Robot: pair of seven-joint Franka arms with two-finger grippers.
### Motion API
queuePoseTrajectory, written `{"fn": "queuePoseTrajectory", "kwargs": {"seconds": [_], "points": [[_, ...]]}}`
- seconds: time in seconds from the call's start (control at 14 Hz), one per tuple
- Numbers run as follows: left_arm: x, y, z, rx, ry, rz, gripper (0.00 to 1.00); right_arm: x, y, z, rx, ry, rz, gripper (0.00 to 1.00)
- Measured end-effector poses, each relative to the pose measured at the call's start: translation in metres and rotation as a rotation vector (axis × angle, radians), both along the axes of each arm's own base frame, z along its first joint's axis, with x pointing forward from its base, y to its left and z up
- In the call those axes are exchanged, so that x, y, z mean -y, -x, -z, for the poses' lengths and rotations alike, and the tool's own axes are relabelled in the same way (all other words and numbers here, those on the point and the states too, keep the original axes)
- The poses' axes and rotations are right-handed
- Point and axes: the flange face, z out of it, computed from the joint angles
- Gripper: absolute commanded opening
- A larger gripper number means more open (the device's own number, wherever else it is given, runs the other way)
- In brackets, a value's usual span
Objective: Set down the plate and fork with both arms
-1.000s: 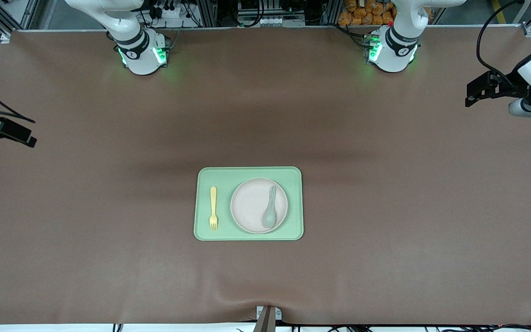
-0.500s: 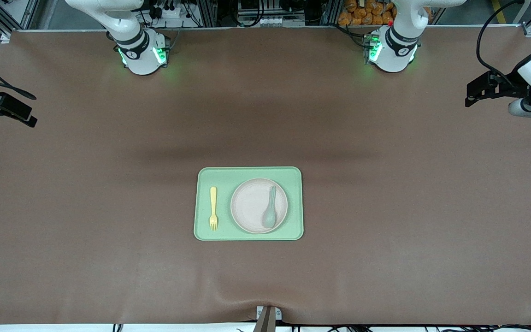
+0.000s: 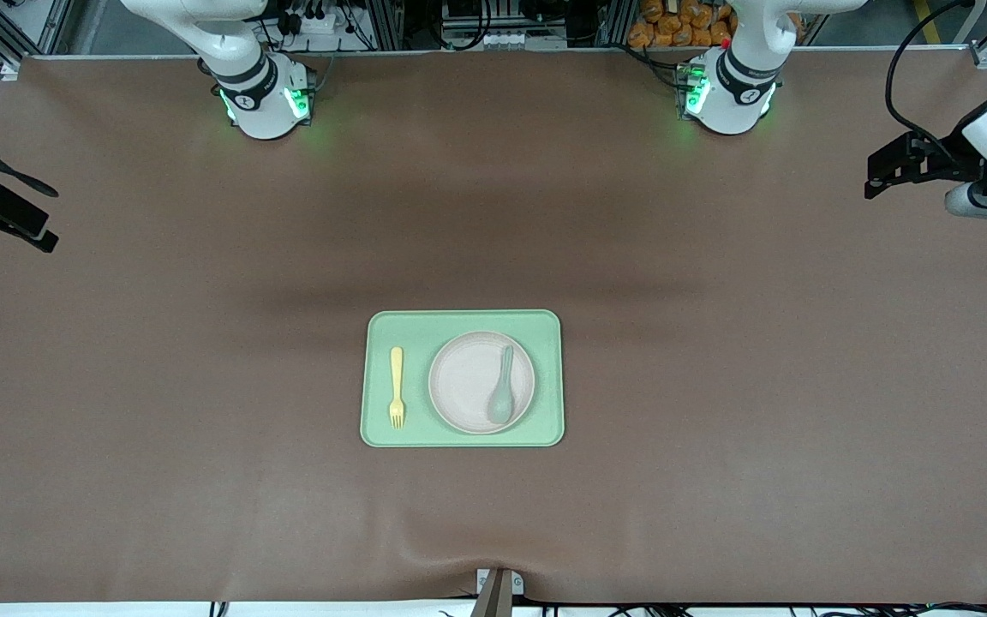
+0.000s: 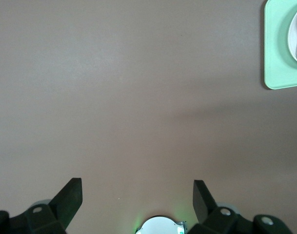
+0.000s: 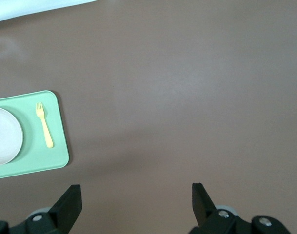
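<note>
The light-green tray [image 3: 462, 378] lies flat near the middle of the brown table [image 3: 716, 386], somewhat nearer the front camera than the two arm bases. On the tray sits the plate [image 3: 468, 381], round and pale beige-pink, occupying the part of the tray toward the left arm's end of the table. A grey-green spoon [image 3: 502, 387] lies on the plate, bowl end nearer the front camera and handle pointing toward the robots. The fork [image 3: 396, 387] lies flat on the bare tray surface just beside the plate, toward the right arm's end of the table, apart from the plate's rim, tines nearer the front camera. The left gripper [image 4: 137, 195] is up in the air over bare table at the left arm's end, well apart from the tray; its jaws stand wide apart and nothing is between them. Its wrist view catches only a corner of the tray and a sliver of the plate's rim at the frame edge. The right gripper [image 5: 136, 196] is over bare table at the right arm's end, likewise well apart from the tray, jaws spread wide and holding nothing. The right wrist view shows the tray with the fork in full and part of the plate. Neither gripper touches any item. Both arm bases [image 3: 264, 103] show green lights.
</note>
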Motion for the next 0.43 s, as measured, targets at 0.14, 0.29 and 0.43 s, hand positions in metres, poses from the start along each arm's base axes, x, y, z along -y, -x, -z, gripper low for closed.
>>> {"fn": "queuePoseTrajectory", "kwargs": {"seconds": [0.14, 0.29, 0.43], "points": [[0.0, 0.0, 0.0, 0.0, 0.0, 0.0, 1.0, -0.0007, 0.0003, -0.0037, 0.007, -0.01, 0.0, 1.0], [0.0, 0.0, 0.0, 0.0, 0.0, 0.0, 1.0, -0.0019, 0.0006, -0.0056, 0.009, -0.013, -0.002, 1.0], [0.0, 0.0, 0.0, 0.0, 0.0, 0.0, 1.0, -0.0008, 0.0007, -0.0063, 0.011, -0.013, 0.0, 1.0]]}}
